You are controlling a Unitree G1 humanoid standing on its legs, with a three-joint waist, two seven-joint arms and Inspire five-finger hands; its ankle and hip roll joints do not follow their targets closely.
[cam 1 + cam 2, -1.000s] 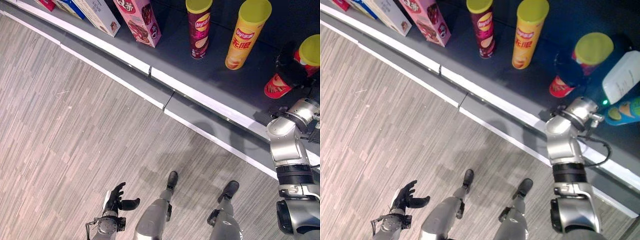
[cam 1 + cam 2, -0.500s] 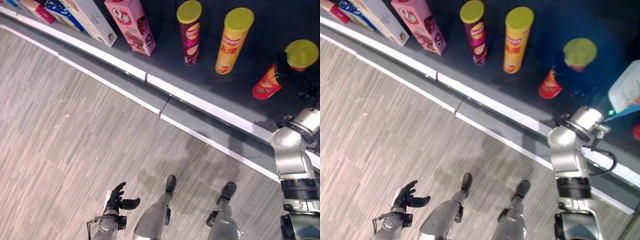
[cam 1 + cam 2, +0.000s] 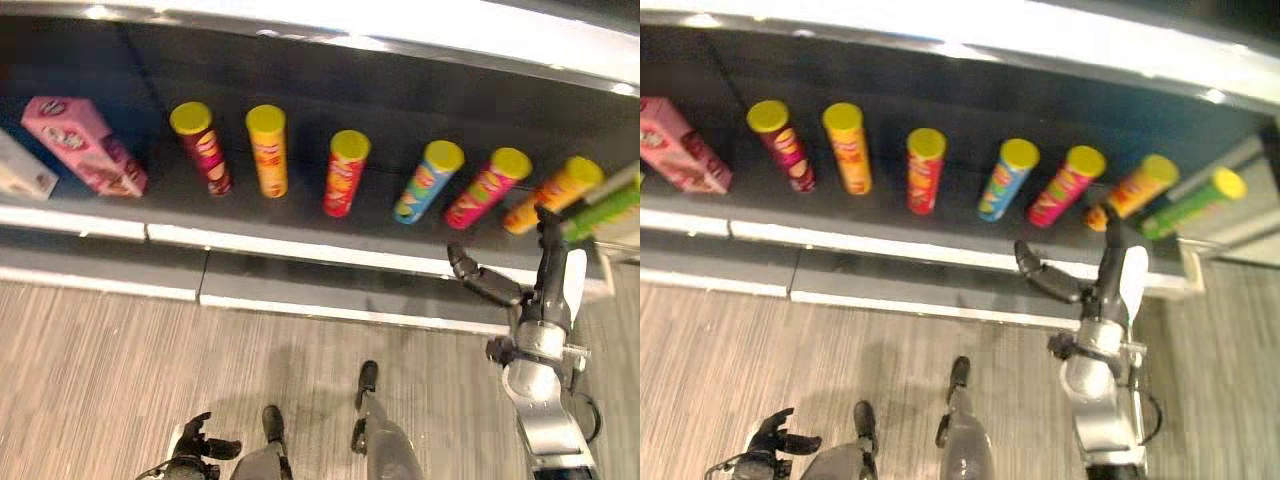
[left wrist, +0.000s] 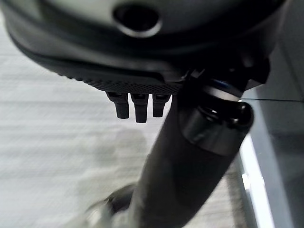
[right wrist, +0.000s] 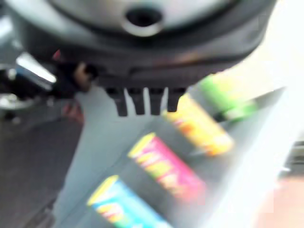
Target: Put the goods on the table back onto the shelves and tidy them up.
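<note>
- Grey wood-grain floor (image 3: 90, 380) lies nearest, and the left hand (image 3: 195, 445) hangs low over it with fingers loosely spread, holding nothing, well apart from the shelf.
- Dark and raised, the right hand (image 3: 545, 270) stands at the shelf's (image 3: 300, 250) front edge near its right end, fingers straight, thumb out to the side, empty.
- Just past its fingertips stand an orange can (image 3: 555, 193) and a green can (image 3: 605, 205), both upright.
- Along the shelf toward its left end stand a pink can (image 3: 487, 186), a blue can (image 3: 428, 180), a red can (image 3: 345, 172), a yellow can (image 3: 267, 150), a maroon can (image 3: 201, 146) and a pink box (image 3: 85, 145).
- Judging by this, the right hand is far nearer the orange and green cans, which need no straightening.
</note>
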